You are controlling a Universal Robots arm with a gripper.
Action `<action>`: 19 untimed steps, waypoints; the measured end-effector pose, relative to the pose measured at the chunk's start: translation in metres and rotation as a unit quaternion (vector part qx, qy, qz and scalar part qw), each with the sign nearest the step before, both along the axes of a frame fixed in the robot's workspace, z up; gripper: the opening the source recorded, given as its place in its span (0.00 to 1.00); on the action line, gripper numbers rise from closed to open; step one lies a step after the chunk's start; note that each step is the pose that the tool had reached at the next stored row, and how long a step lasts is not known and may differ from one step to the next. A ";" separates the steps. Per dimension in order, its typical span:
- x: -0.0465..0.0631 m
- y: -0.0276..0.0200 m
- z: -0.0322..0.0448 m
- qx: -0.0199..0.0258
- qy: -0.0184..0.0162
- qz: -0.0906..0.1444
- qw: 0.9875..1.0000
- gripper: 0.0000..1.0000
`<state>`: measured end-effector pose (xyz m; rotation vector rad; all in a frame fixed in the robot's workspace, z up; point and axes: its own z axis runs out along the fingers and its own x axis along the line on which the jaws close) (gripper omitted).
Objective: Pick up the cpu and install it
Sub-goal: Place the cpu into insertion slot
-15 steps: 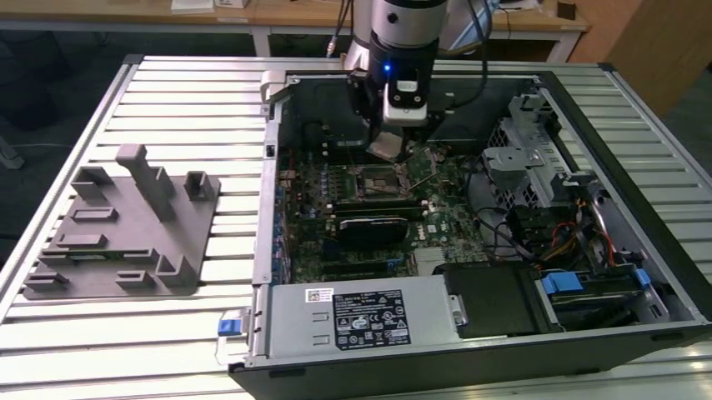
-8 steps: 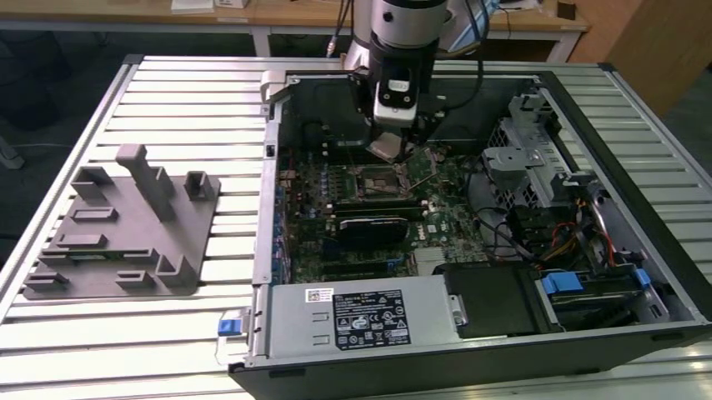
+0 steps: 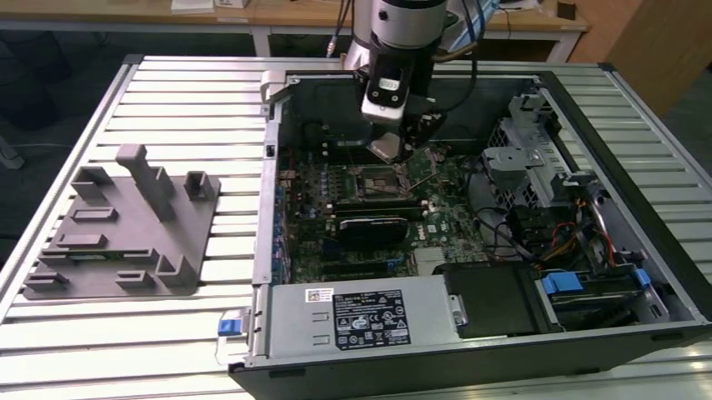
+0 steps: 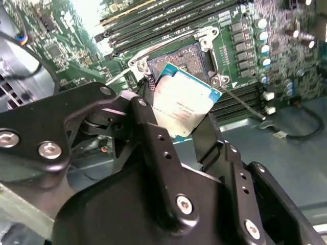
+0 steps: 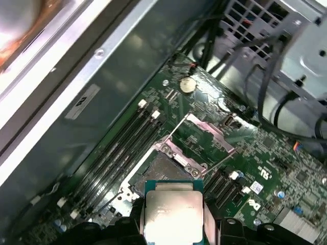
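Inside the open computer case (image 3: 468, 367) the motherboard (image 3: 323, 225) is lying flat, socket (image 4: 189, 56) uncovered; the arm (image 3: 406, 33) is reaching straight down into it, claw (image 4: 180, 109) pinching the cpu (image 4: 186, 101) by its edges just above that socket

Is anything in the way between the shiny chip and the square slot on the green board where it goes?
Nothing visible is in the way. The pincer grips the cpu right by the open socket, and the socket's metal cover is flipped open, off to one side.
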<state>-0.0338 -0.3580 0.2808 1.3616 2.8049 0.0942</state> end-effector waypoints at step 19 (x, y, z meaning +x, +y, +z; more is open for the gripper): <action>0.000 0.0000 -0.0012 0.000 0.000 -0.172 0.985 0.54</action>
